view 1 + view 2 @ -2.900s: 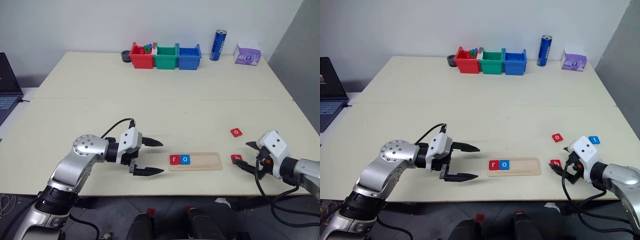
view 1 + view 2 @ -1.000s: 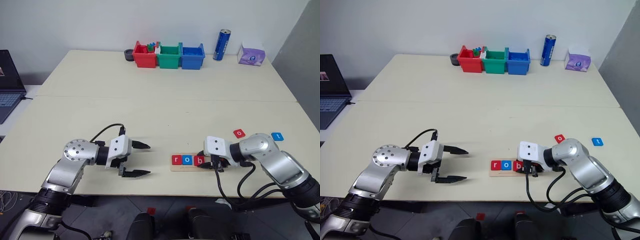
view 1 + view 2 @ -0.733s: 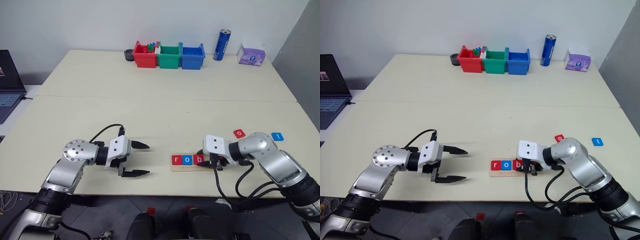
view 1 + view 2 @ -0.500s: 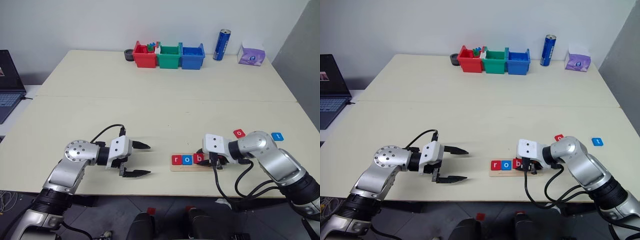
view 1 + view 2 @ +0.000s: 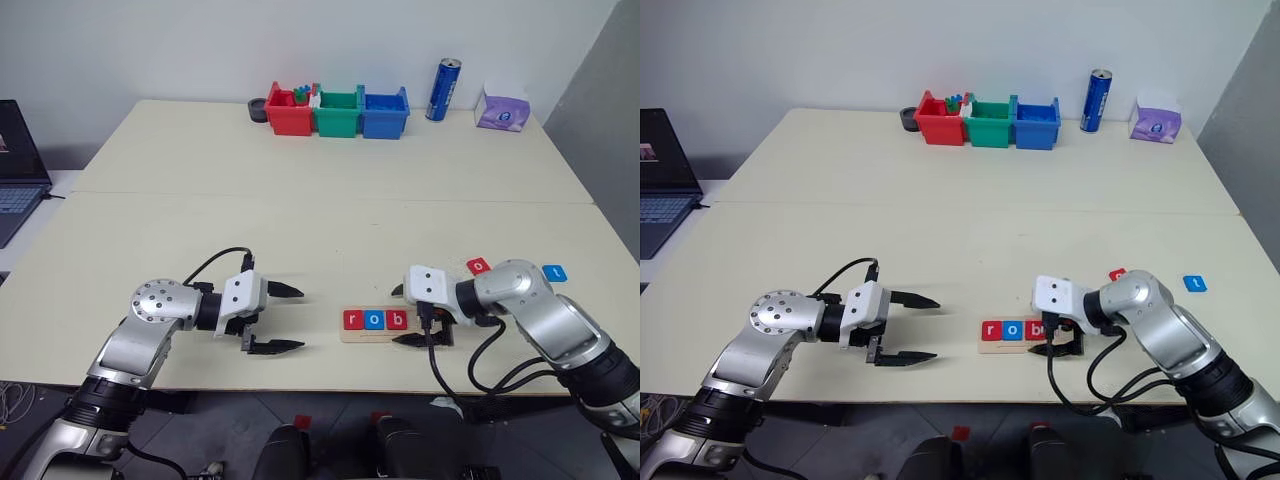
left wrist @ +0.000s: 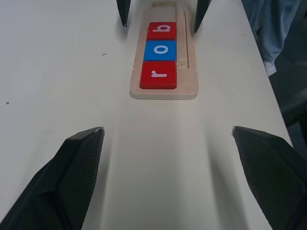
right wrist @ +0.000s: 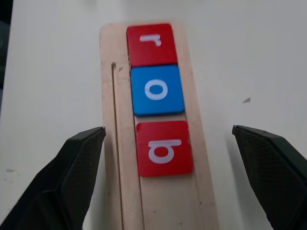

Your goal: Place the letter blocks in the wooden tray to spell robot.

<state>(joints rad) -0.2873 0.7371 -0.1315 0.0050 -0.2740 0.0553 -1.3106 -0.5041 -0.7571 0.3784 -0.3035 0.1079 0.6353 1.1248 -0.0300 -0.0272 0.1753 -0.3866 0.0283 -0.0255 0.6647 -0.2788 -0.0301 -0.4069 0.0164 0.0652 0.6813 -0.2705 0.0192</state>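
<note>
Cream worktop (image 5: 330, 220) carries the wooden tray (image 5: 432, 336) at lower center, with 3 letter blocks seated: r (image 5: 352, 320), o (image 5: 374, 320), b (image 5: 397, 320). A red o (image 5: 480, 266) and blue t (image 5: 554, 272) wait at right. Right end effector (image 5: 408, 315) straddles the tray, fingers apart; left end effector (image 5: 288, 318) hangs spread. Bins (image 5: 335, 110) sit far off; nothing blocks.

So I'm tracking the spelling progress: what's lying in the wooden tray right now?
Three letter blocks lie in the wooden tray: red r, blue o, red b, in a row from one end. The tray past the b is bare as far as it shows.
</note>
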